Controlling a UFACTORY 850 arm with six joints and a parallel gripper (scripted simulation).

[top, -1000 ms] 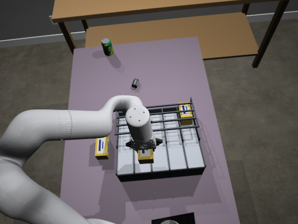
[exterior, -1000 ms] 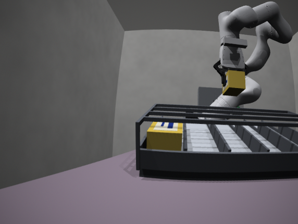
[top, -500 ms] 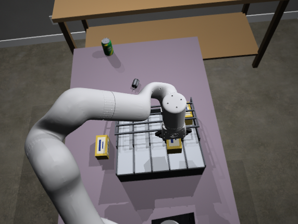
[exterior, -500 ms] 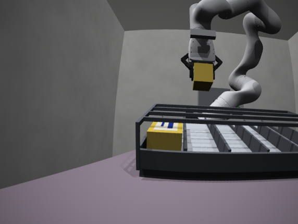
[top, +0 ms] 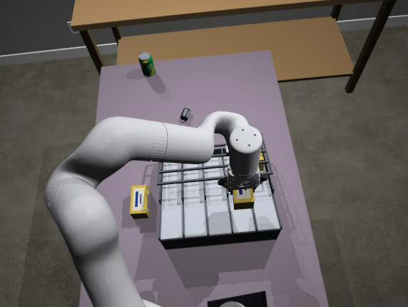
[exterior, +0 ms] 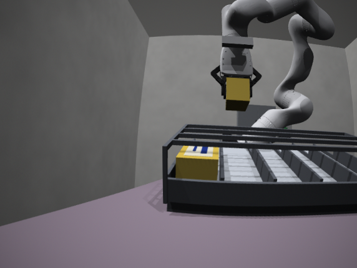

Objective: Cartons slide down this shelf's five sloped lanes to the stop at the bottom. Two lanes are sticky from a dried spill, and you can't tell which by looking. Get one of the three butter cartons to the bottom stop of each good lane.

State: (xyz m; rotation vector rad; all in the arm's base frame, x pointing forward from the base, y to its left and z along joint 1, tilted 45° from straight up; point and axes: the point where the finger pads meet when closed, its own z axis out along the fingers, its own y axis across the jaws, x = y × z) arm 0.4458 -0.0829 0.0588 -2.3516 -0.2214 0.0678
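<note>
Four crossbars [top: 185,170] roof the shelf's [top: 221,238] upper half in the top view; its lower lanes lie open beneath the gripper [exterior: 238,90] and its carton [exterior: 238,94]
</note>
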